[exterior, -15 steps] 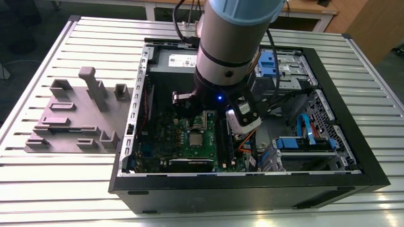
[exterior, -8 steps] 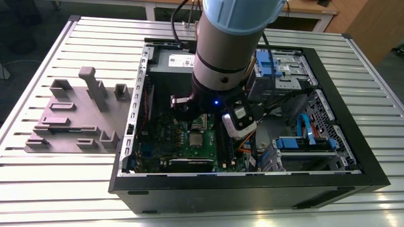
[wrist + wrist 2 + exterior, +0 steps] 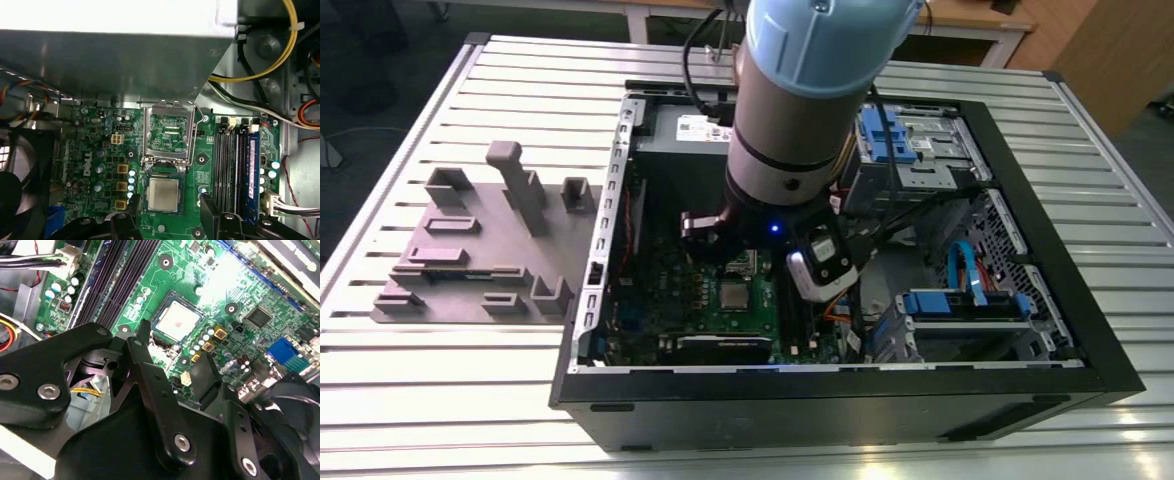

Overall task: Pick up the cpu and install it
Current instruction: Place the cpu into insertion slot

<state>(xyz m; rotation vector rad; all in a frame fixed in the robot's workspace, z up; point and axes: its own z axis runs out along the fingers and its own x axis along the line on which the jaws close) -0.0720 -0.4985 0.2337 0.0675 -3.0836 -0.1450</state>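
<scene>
The cpu [image 3: 163, 194], a small square chip with a silver-grey top, lies flat in its socket on the green motherboard [image 3: 90, 165]; it also shows in the second wrist view [image 3: 177, 320] and the exterior view [image 3: 736, 293]. The socket's silver frame [image 3: 167, 132] stands flipped open beside it. My gripper [image 3: 170, 202] hovers just above the cpu, open, its black fingers [image 3: 134, 202] spread on either side of the chip with nothing between them. In the second wrist view the gripper [image 3: 172, 347] has the same spread, apart from the cpu.
The motherboard lies inside an open black computer case [image 3: 854, 400] on a slatted metal table. A grey power supply box [image 3: 100, 60], memory slots [image 3: 230, 165], a fan [image 3: 15, 185] and loose cables [image 3: 280, 55] crowd around the socket. A grey fixture block [image 3: 467, 250] sits at the exterior view's left.
</scene>
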